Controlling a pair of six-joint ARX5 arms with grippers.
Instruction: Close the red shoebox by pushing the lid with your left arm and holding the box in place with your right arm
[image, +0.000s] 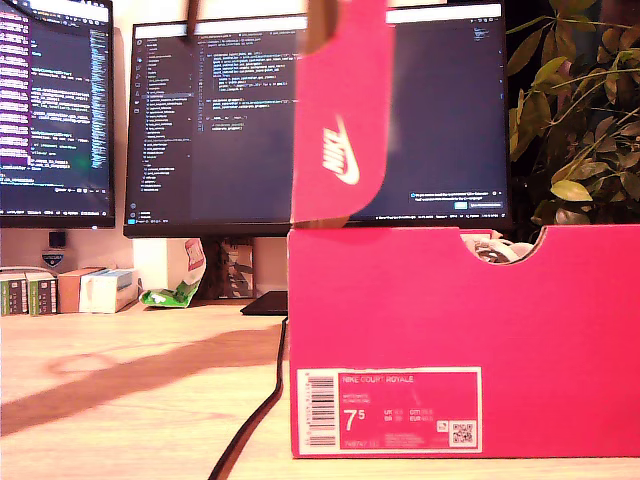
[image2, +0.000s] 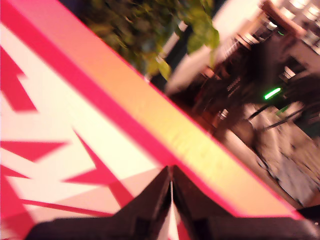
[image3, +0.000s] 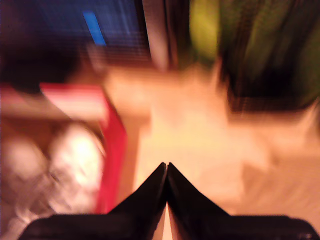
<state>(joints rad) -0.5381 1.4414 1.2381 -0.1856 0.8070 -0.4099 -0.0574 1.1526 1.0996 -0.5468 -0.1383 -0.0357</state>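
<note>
Lid (image: 340, 110): stood upright at 12 o'clock above the shoebox (image: 470, 340).
First pincer (image2: 171, 182): together, against lid.
Second pincer (image3: 167, 167): together, near box.
Risk: unbraced box might slide along the desk (image: 130, 390).

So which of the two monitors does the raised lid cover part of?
The larger monitor, directly behind the shoebox. The lid stands upright across its screen; the other monitor, at the exterior view's left edge, is uncovered.
</note>
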